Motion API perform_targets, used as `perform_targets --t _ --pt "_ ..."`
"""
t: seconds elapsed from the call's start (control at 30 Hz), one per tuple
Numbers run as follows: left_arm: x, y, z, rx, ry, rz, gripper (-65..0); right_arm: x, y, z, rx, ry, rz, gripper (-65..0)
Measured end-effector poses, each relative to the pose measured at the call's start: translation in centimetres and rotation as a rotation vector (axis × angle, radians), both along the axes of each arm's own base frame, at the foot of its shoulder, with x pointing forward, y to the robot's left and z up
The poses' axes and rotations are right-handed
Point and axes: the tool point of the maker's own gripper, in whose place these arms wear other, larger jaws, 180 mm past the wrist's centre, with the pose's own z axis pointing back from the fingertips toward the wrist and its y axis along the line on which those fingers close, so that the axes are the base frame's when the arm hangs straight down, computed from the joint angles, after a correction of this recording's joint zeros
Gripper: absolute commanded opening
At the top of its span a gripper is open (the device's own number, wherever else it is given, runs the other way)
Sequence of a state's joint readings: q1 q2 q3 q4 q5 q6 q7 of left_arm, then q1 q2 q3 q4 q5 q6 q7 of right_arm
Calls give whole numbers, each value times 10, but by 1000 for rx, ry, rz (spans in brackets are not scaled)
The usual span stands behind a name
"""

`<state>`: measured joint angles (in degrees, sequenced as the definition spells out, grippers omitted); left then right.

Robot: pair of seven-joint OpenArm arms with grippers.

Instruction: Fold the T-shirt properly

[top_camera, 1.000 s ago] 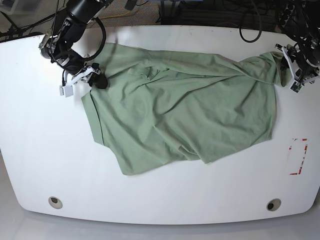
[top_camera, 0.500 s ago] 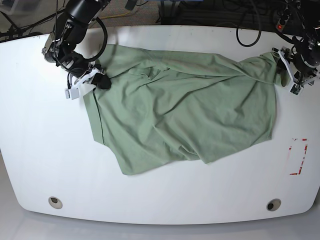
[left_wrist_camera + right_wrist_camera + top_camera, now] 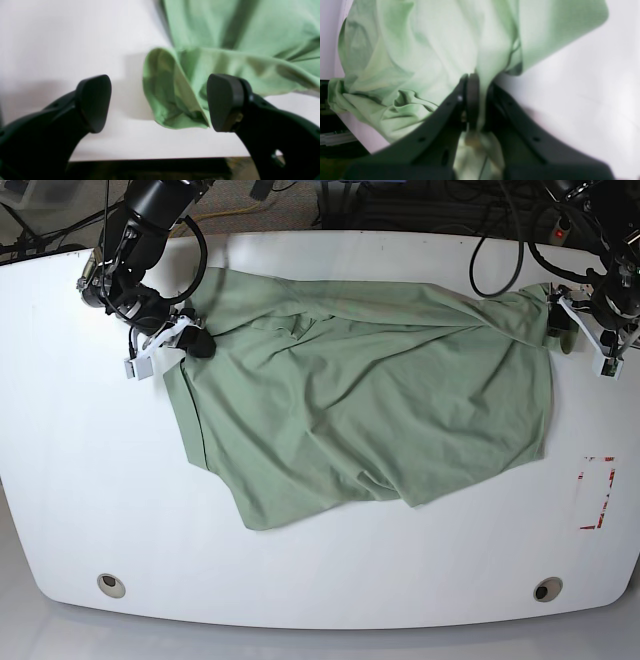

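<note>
T-shirt [image 3: 370, 395] lies spread but rumpled across the middle of the white worktop [image 3: 80, 480], its cloth creased in long diagonal ridges, one edge near the far rim. Fabric is a soft, light knit; it is judged to drape and bunch readily, hold no shape of its own, and slide easily on the smooth worktop. It should be taken at hems, corners or sleeve edges, with a firm pinch through a doubled layer, and lifted from two points at once so it does not sag into fresh wrinkles.

Right gripper [image 3: 476, 100] is at the shirt's edge on the base view's left; its jaws are together and clamped on a fold of the cloth, which passes between the fingers [image 3: 473, 97] and bunches below them.

Left gripper [image 3: 158, 102] is at the opposite edge, by the worktop's rim. Its jaws stand wide apart and hold nothing. A rolled corner of the shirt lies on the worktop between the two pads [image 3: 93, 102], closer to the one on the wrist view's right; whether it touches that pad cannot be told.
</note>
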<state>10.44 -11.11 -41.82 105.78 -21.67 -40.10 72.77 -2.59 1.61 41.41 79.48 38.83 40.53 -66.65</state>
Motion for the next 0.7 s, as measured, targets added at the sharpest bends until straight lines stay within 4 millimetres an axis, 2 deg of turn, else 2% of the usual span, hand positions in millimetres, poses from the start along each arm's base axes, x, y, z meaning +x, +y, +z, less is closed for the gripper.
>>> perform_targets --t 0.17,0.5,0.7 --pt "-13 1 -26 -72 64 63 -88 0 0 0 -1 0 0 -650" --pt "-19 5 -36 -100 93 83 -88 0 0 0 2 -1 -2 -650" --pt "-29 1 -59 -162 150 106 -88 0 0 0 2 -1 -2 -650"
